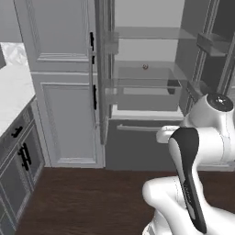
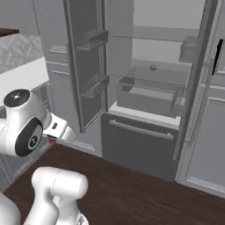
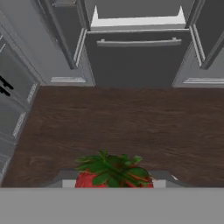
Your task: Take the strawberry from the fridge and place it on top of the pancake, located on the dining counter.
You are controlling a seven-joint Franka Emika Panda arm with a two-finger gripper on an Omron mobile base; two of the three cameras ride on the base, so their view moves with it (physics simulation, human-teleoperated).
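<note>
Claw (image 3: 114, 183) closed on strawberry (image 3: 113, 174), leafy top up, held low above dark wood floor (image 3: 131, 122). Ahead: fridge (image 3: 138, 57) with both doors swung open, bottom drawer shut, small round item (image 1: 145, 66) on a glass shelf.

White Franka Panda arm (image 1: 202, 151) with dark joints

Glossy white rounded links, bulbous at the elbows. In the left base view a long black tapered panel runs down one link toward 5 o'clock; a round grey cap tops the joint at 1 o'clock. In the right base view a dark circular joint face (image 2: 29, 137) bears a small pale emblem.
</note>
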